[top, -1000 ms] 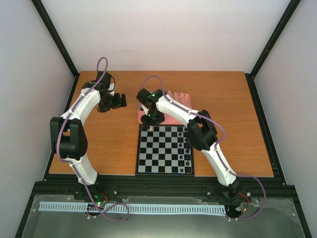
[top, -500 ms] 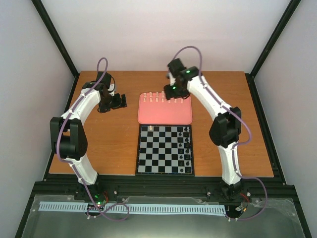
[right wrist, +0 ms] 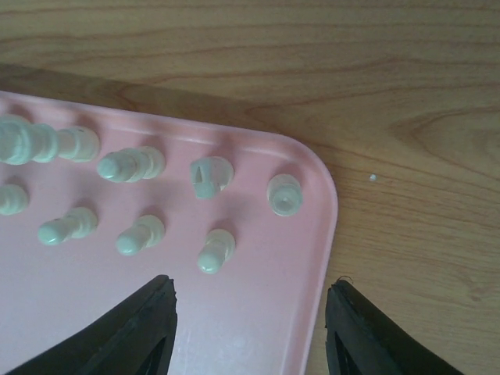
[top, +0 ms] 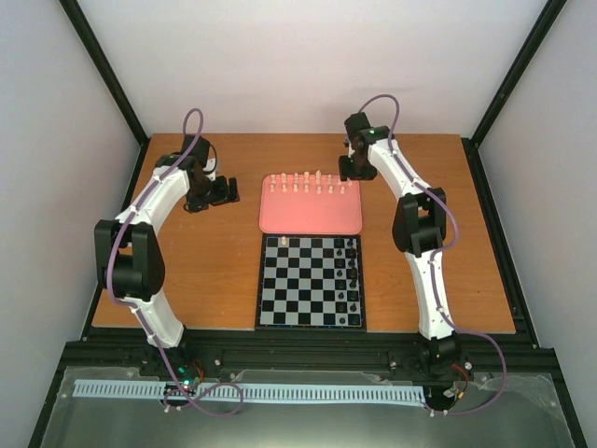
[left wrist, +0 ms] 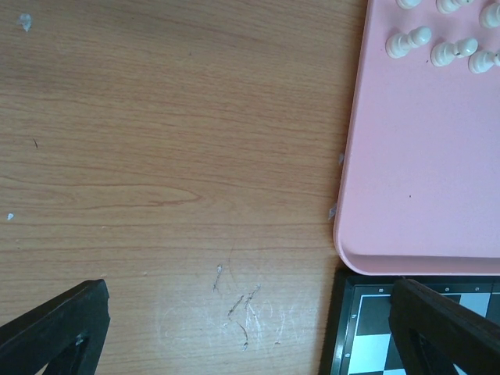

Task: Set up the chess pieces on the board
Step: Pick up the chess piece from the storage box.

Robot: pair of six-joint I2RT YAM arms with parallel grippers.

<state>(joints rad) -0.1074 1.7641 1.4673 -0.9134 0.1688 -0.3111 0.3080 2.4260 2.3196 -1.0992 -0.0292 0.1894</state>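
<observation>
fetching step: empty, parted right gripper point(right wrist: 250, 295) hovers at pink rounded tray point(right wrist: 331, 209)'s right corner; must lower onto a tiny cream chess piece point(right wrist: 216, 250)

My right gripper point(top: 355, 172) hangs just beside the far right corner of the pink tray point(top: 311, 220), whose cream chess pieces point(top: 303, 183) stand beyond the board point(top: 311, 282).

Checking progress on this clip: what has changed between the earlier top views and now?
The right gripper left the board's far left corner, where one pale piece now stands alone. It swung out to the far right corner of the pink tray, jaws open and empty above the pale pieces there. The left gripper, the black pieces and the tray stayed put.
</observation>
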